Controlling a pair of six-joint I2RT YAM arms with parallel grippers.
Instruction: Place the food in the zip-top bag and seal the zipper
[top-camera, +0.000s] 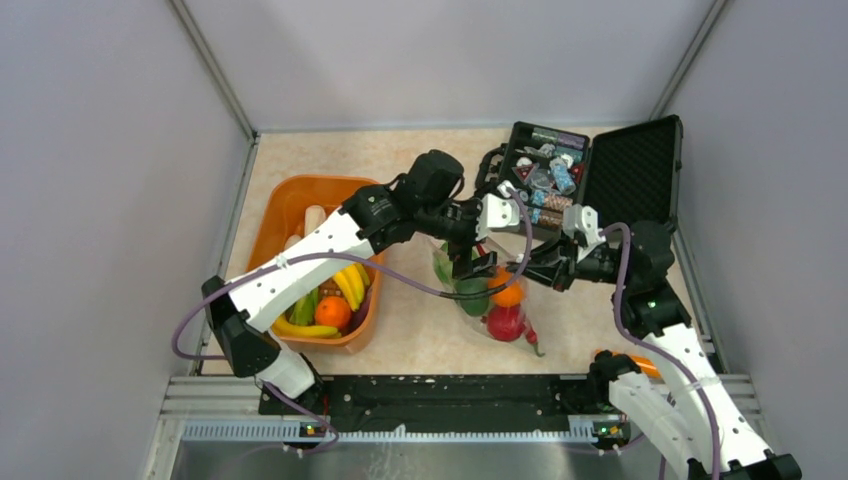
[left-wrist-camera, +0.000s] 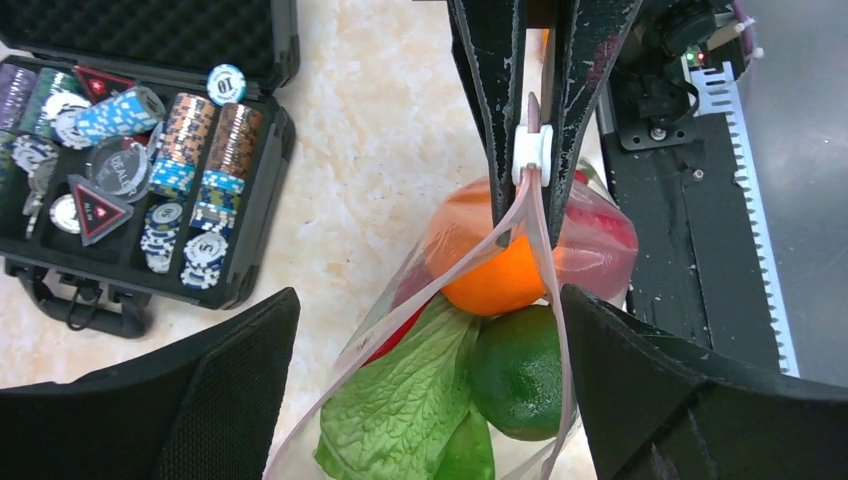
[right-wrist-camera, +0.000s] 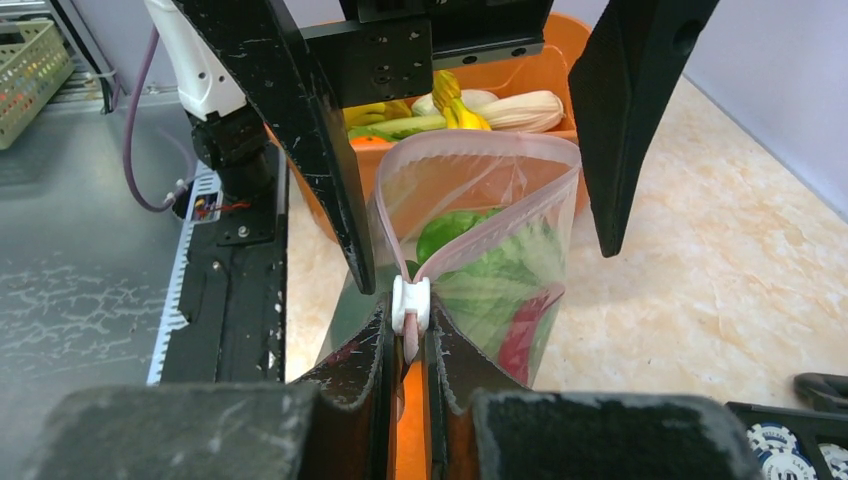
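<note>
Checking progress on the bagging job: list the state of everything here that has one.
zip-top bag: mouth open, food inside
zipper: unsealed
left gripper: open, fingers either side of the bag mouth
right gripper: shut on the zipper's end
black case: lid open
orange tub: more toy fruit inside

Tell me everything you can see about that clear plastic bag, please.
The zip-top bag is clear, soft, crinkly plastic, held up over the beige table. Its mouth gapes open, edged by a pinkish zipper with a white slider. The right end effector pinches that slider; the left end effector stands open around the mouth. Inside: an orange, a green fruit, a leaf, a red piece.
</note>
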